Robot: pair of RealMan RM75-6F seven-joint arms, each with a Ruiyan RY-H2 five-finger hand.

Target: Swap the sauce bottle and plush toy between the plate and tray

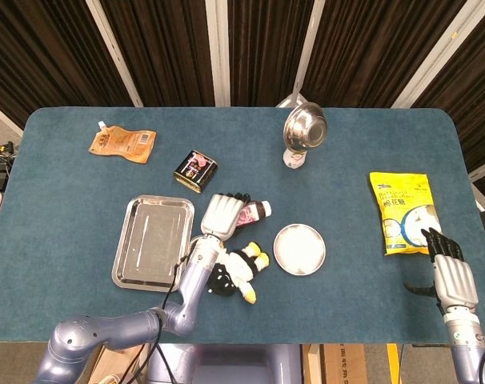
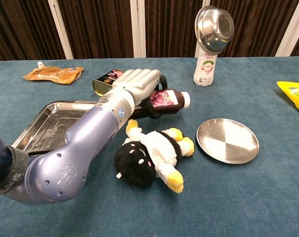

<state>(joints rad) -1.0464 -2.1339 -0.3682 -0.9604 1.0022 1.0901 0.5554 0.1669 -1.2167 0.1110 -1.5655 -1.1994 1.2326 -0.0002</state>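
Now the sauce bottle lies with its long axis tilted, its white cap raised and pointing toward the counter's right edge, its base hidden under the left hand. That hand's fingers are wrapped over the bottle's dark body and hold it just above the cloth, between the tray and the plate. The plush toy lies on the counter just in front of the bottle, its black head toward the near edge and its yellow feet toward the plate, touching neither plate nor tray. Both the tray, nearer the left edge, and the round plate hold nothing. A tin sits just behind the hand. The right hand hovers near the near right corner, fingers straight and apart, holding nothing, just in front of the yellow bag. Bare cloth spreads wide between the plate and that bag.
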